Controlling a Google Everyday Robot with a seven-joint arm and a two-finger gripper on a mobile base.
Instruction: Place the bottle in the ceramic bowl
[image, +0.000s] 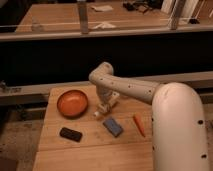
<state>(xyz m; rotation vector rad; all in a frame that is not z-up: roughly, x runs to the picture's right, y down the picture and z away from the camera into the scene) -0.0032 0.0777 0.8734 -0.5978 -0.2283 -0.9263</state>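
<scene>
**Operator:** Where are the task items?

**Technician:** The round, glossy orange ceramic bowl (73, 103) sits at centre left of the frame on the light wooden worktop (95, 150). Just to its right, the slim white bottle (99, 111) lies tilted, low over the worktop. The claw (106, 104) is closed on it. Whether the bottle has cleared the surface cannot be told.

**Operator:** What is the procedure for this step?

**Technician:** The step is judged to be lift and carry. Raise the bottle until it clears the bowl's rim. Move it left over the bowl's centre, lower it, then release. Set it down inside the rim, not across the edge.

**Operator:** Any obstructions?

**Technician:** None appears on the short path. A flat black oblong object (70, 134) lies below the bowl. A blue rectangular block (113, 126) lies just below the claw. A slender orange item (139, 125) lies further right, beside the white arm (175, 115). Avoid dragging the bottle low over the block.
</scene>
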